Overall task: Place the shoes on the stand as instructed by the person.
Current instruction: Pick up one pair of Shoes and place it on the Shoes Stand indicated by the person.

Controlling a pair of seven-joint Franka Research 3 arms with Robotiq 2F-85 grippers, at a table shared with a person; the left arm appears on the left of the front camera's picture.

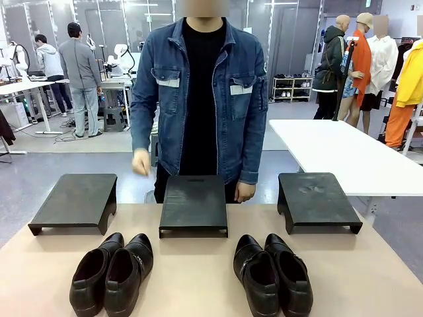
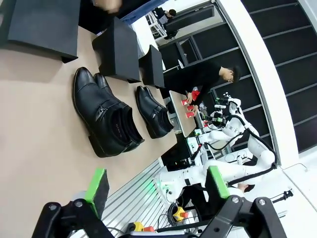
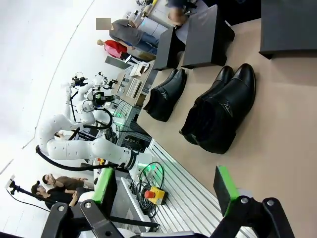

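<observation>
Two pairs of glossy black shoes rest on the tan table. In the front view, one pair [image 1: 112,274] lies left and the other pair [image 1: 272,274] right. Behind them stand three low black stands: left [image 1: 74,201], middle [image 1: 193,205], right [image 1: 317,200]. The person [image 1: 198,99] in a denim jacket waits behind the middle stand, one hand [image 1: 141,162] raised and blurred. My left gripper [image 2: 157,186] is open and empty, well back from the nearer pair [image 2: 106,116]. My right gripper [image 3: 166,191] is likewise open and empty, short of its nearer pair [image 3: 223,116].
A white table [image 1: 344,152] stands at the back right. Below the tan table's near edge, the right wrist view shows a ribbed metal rail and a yellow box with a red button [image 3: 154,194]. Other people work farther off.
</observation>
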